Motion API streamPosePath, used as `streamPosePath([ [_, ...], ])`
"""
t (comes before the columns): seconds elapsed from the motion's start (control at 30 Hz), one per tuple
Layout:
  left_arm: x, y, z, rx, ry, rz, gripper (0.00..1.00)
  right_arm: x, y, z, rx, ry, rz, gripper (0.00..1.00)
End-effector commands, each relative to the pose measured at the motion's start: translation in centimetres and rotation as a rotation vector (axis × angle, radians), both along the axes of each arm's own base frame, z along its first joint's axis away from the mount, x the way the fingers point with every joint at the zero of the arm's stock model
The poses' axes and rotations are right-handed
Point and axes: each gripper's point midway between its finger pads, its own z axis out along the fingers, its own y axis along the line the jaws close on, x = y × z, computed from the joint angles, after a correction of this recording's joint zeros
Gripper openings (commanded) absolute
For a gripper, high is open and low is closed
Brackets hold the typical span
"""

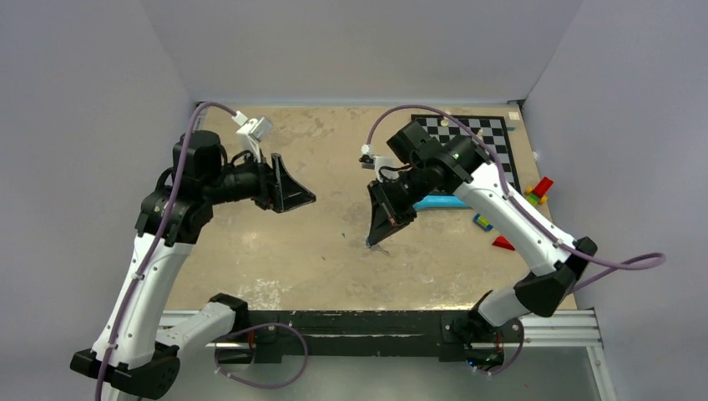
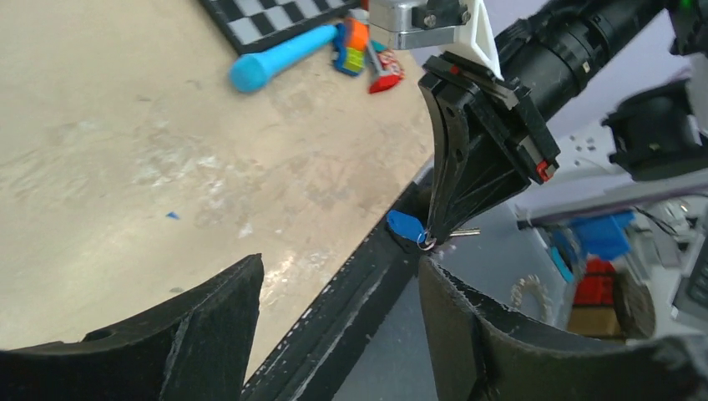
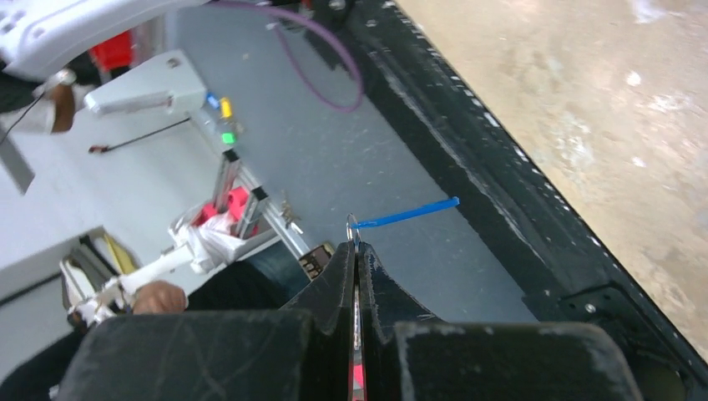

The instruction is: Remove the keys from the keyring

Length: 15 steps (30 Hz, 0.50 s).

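Tan table [image 1: 327, 266] | right tool [image 3: 355, 255] clamps keys [image 2: 415, 230] | left tool [image 2: 338, 276] spread

**Matt black plastic, bright wire**

The fingers of my right gripper [image 2: 430, 238] are matt black plastic, ribbed along the sides and greyed with fine scratches. My left gripper [image 2: 340, 263] is the same stuff, its inner faces rough and scuffed pale at the edges. The keyring [image 2: 427, 244] is thin metal wire with a bright shine. The keys [image 2: 466, 233] look like duller grey metal, and their blue tag [image 2: 405, 224] is smooth plastic with a soft gloss. The table [image 2: 100, 167] is a matt tan board, worn and blotched with chalky patches. Its edge rail [image 2: 351, 284] is black, scratched and chipped. The light-blue tube [image 2: 280, 60] looks like smooth plastic.
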Motion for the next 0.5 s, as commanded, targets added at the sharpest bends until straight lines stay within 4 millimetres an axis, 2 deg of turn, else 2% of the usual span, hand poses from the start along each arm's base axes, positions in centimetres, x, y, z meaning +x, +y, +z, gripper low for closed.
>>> streamPosePath([
  [0.0, -2.6, -2.6, 2.6, -0.13, -0.109, -0.287, 0.72, -2.6, 0.8, 4.3, 0.234, -0.038, 0.155, 0.0],
  [0.13, -3.8, -4.0, 4.7, -0.287, -0.135, -0.435, 0.71, -3.7, 1.5, 6.0, 0.336, -0.049, 0.223, 0.0],
  [0.27, -4.7, -4.6, 6.4, -0.4, -0.164, -0.536, 0.69, -4.0, 2.5, 7.4, 0.418, -0.06, 0.252, 0.0],
  [0.47, -5.2, -4.8, 6.4, -0.505, -0.106, -0.617, 0.68, -4.2, 4.1, 11.5, 0.616, -0.101, 0.275, 0.0],
])
